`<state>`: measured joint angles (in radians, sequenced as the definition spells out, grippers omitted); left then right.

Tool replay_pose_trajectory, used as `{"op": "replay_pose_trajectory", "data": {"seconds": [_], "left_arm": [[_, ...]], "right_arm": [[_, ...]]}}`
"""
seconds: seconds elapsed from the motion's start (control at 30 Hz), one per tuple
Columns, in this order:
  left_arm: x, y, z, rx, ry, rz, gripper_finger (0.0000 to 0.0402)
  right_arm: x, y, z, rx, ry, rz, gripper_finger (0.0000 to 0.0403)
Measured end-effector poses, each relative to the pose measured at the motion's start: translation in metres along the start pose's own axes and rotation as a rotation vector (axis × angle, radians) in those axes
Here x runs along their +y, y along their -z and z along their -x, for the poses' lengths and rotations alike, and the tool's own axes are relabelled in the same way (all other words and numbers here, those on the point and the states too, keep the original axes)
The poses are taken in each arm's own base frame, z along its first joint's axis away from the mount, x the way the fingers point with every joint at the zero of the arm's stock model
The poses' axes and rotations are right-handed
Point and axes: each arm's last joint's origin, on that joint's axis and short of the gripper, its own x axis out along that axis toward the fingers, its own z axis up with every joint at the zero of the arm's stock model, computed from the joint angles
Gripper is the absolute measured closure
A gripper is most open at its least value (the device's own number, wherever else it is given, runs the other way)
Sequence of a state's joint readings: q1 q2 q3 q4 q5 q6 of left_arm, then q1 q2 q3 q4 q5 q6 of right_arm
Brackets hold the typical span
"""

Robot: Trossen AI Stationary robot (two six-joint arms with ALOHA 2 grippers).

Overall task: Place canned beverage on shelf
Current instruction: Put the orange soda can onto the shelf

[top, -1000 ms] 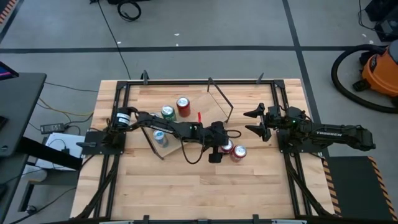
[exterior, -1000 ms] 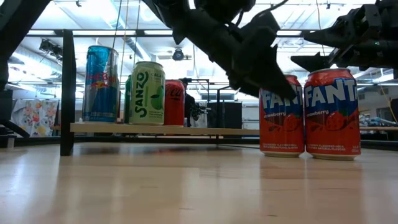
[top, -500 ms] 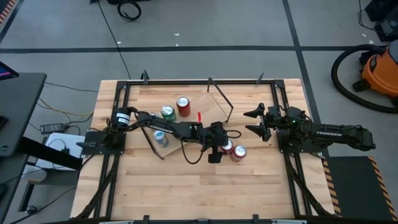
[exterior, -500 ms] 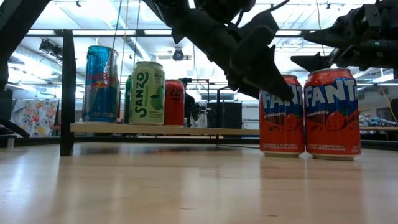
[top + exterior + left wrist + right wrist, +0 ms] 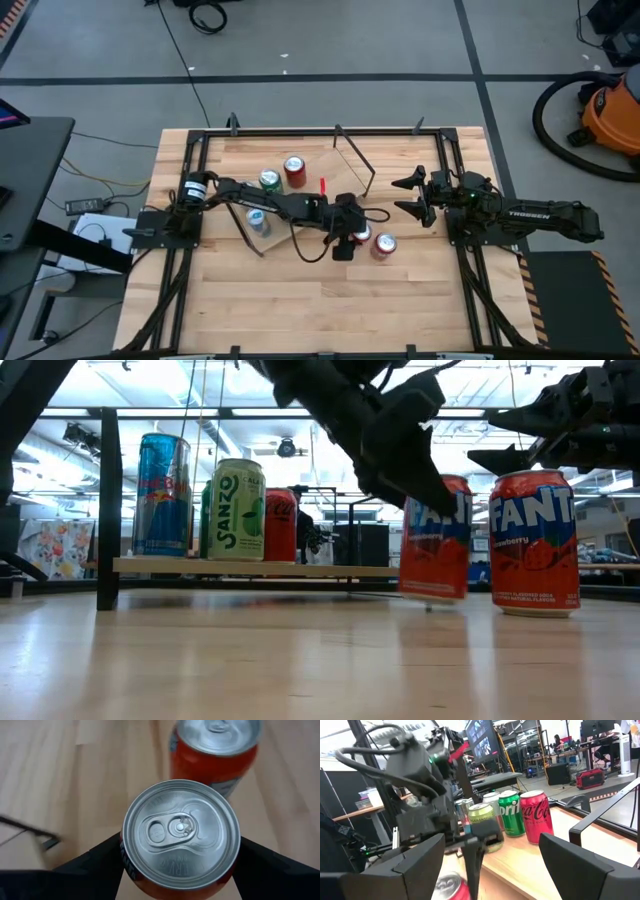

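Red Fanta can (image 5: 434,538) clamped in left pincer (image 5: 179,854), tilted, just off worktop (image 5: 300,300) centre | second Fanta can (image 5: 534,542) just beside: knock risk | shelf (image 5: 262,568) toward far-left | right pincer (image 5: 409,196) spread, idle by right edge

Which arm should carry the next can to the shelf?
Left. Its tool already grips a Fanta can, lifted off the table. The right tool waits open and empty by the table's right side.
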<state>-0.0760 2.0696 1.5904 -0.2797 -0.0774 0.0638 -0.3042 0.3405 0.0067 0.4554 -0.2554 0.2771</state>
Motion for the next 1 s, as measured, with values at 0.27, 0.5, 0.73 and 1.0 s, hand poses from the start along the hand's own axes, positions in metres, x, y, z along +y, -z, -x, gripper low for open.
{"op": "replay_pose_trajectory", "data": {"seconds": [0.27,0.5,0.73,1.0], "left_arm": [[0.007,-0.025,0.028,0.130,-0.101,0.007,0.0099],[0.011,-0.029,0.048,0.254,-0.150,0.012,0.0099],[0.016,-0.023,0.077,0.244,-0.264,0.028,0.0099],[0.031,-0.006,0.104,0.157,-0.324,0.146,0.0099]], "right_arm": [[0.000,0.000,0.000,0.000,0.000,0.000,0.0069],[0.000,0.000,0.000,0.002,-0.006,-0.008,0.0069],[0.001,0.000,0.000,0.004,-0.017,-0.008,0.0069],[0.001,0.000,0.000,0.003,-0.017,-0.011,0.0069]]}}
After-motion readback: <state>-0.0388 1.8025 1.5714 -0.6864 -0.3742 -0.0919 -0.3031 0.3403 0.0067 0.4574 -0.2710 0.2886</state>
